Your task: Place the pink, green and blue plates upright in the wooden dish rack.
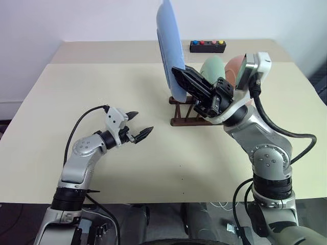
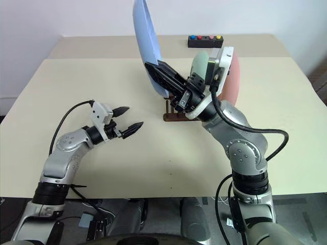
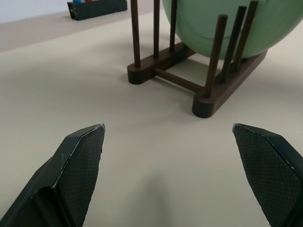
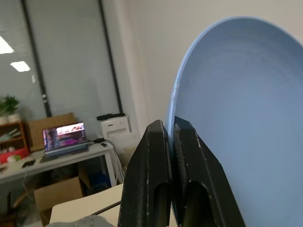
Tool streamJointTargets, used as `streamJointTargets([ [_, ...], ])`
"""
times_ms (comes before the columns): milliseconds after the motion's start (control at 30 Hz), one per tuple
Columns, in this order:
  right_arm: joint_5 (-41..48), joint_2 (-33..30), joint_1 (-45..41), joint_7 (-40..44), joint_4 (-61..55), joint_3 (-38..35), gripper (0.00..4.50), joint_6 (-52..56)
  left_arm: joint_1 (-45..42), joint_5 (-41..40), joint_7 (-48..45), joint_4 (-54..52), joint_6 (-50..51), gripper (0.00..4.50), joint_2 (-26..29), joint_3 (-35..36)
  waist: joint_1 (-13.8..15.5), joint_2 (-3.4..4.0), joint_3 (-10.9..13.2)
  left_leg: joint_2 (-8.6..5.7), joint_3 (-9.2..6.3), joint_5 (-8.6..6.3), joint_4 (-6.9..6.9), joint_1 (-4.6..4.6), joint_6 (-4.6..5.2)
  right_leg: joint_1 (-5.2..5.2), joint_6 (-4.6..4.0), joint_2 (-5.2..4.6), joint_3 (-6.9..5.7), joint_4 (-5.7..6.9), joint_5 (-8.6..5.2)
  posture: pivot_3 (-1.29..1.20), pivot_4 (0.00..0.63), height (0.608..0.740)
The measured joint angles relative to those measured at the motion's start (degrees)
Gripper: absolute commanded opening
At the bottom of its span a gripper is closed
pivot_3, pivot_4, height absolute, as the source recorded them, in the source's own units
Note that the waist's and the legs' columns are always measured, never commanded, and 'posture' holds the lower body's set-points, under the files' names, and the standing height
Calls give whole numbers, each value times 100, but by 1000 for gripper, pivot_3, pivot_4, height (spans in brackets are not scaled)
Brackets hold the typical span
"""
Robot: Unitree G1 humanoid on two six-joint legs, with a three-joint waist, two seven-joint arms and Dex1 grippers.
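At the upper centre of the left eye view, the right hand (image 1: 180,74) is clamped on the lower rim of the blue plate (image 1: 168,46), holding it on edge in the air above the left end of the wooden dish rack (image 1: 185,111). The rack stands on the beige surface (image 1: 102,92) right of centre, with the green plate (image 1: 212,68) and the pink plate (image 1: 234,69) already upright between its pegs. At the lower left, the left hand (image 1: 139,126) hovers over the surface with its fingers spread apart, empty, pointing toward the rack. A black button box (image 1: 207,47) sits at the far edge.
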Motion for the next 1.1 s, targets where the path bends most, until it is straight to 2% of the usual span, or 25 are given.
streamJointTargets([
  [567,-6,211,86,-166,1035,-339,0,279,3,2,22,-130,6,4426,-65,-90,-6,1,0,0,0,0,-1,0,0,-1,0,0,0,0,0,0,150,740],
  [1033,4,373,-19,-483,1327,-568,0,553,10,11,32,-132,5,4426,-120,-97,-7,1,1,0,0,0,-2,0,0,-1,0,1,0,0,0,0,150,740],
  [1100,4,378,-34,-504,1336,-586,656,575,10,12,31,-132,5,4500,-121,-97,-7,1,1,0,0,0,-2,0,0,-1,0,1,0,0,0,0,150,740],
])
